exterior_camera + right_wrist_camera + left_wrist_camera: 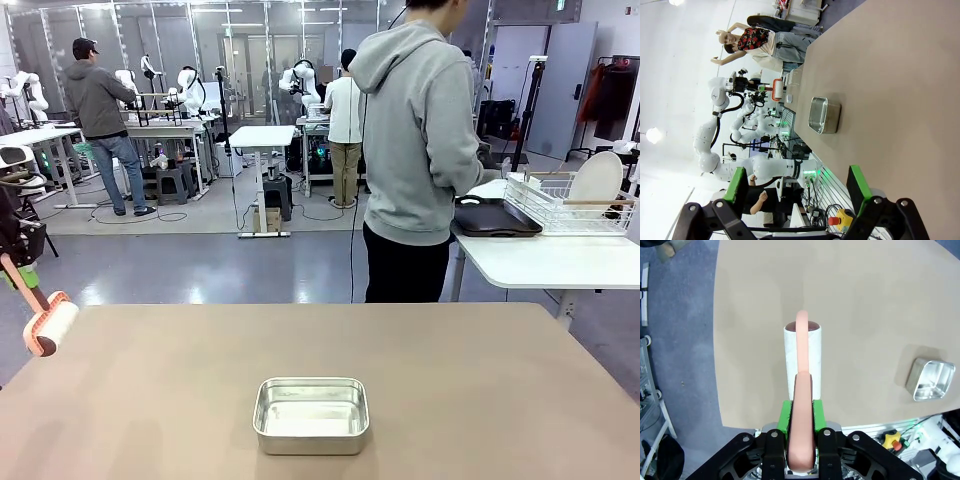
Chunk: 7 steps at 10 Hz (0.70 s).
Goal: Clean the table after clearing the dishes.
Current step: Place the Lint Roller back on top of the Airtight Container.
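The left hand [801, 440] was clamped on the lint roller [802, 357] handle above the table [865, 300]; the right hand [800, 187] stood open, empty. The roller needed flat contact and overlapping strokes, skirting the metal pan [311, 414].

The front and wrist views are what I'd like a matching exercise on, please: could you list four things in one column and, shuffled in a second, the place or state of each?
Things:
1. lint roller
2. metal pan
3. right gripper
4. white plate

Places or states:
A. standing in the wire rack on the white side table
B. sitting on the tan table, near its front edge
C. open, with nothing between its fingers
D. held by its pink handle in the shut left gripper, over the table's left end

Pairs: 1-D, 2-B, 3-C, 4-A
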Tool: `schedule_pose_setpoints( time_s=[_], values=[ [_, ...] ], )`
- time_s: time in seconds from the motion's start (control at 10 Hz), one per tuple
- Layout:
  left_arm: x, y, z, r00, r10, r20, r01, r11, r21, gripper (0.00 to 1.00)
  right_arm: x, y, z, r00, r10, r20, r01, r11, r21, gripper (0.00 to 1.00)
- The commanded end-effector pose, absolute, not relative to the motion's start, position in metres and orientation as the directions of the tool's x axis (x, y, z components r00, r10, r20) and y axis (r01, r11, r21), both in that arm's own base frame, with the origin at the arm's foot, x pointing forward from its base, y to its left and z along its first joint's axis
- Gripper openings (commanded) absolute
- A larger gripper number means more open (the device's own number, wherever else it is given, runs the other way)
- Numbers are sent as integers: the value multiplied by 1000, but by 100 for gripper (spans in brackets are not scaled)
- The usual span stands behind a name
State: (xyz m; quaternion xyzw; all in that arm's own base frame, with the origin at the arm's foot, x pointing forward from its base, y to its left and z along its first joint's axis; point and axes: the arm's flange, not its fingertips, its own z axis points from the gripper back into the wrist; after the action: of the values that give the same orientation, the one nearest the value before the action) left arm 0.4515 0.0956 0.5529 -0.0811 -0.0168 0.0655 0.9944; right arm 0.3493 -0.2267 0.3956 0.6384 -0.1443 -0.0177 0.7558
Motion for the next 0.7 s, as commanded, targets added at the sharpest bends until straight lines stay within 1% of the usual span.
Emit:
schedule_pose_setpoints(
  time_s=[0.0, 0.1, 0.2, 0.3, 0.4, 0.5, 0.6],
  values=[
    [452, 96, 553, 991, 133, 23, -128, 978, -164, 21, 348, -226, 398, 956, -210, 203, -165, 185, 969, 100],
    [474, 58, 561, 1000, -18, 8, 19, 998, -64, 21, 348, -226, 398, 956, -210, 203, -165, 185, 969, 100],
    [491, 9, 569, 982, -191, 7, 191, 982, 10, 21, 348, -226, 398, 956, -210, 203, -165, 185, 969, 100],
    [493, -26, 574, 951, -308, 20, 307, 951, 44, 21, 348, -226, 398, 956, -210, 203, -165, 185, 969, 100],
    [491, -56, 576, 915, -404, 23, 403, 915, 38, 21, 348, -226, 398, 956, -210, 203, -165, 185, 969, 100],
    [481, -86, 576, 866, -500, 0, 500, 866, 26, 21, 348, -226, 398, 956, -210, 203, -165, 185, 969, 100],
    [465, -126, 580, 785, -619, 3, 619, 785, 33, 21, 348, -226, 398, 956, -210, 203, -165, 185, 969, 100]
  ],
)
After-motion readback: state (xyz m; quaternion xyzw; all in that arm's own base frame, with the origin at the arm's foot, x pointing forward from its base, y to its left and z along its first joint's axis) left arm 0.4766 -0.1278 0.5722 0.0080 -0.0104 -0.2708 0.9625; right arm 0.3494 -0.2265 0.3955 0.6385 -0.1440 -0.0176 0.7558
